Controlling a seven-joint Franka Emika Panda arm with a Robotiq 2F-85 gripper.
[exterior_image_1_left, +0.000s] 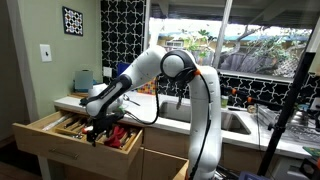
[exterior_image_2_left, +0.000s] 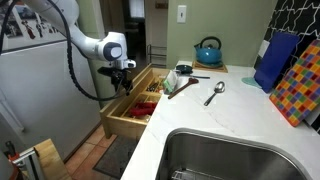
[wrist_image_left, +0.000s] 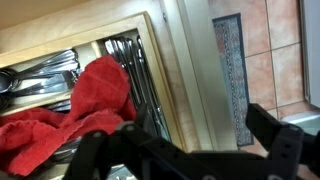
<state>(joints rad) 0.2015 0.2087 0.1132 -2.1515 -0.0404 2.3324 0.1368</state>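
Note:
A wooden drawer stands pulled out below the counter; it also shows in an exterior view and in the wrist view. It holds metal cutlery and a crumpled red cloth, seen in both exterior views. My gripper is open and empty. It hangs just above the drawer, over its front wall, with the red cloth beside one finger. I cannot tell whether a finger touches the cloth.
On the white counter lie a spoon and a dark utensil. A teal kettle stands at the back, a sink in front, a blue board at the wall. A patterned rug lies on the tile floor.

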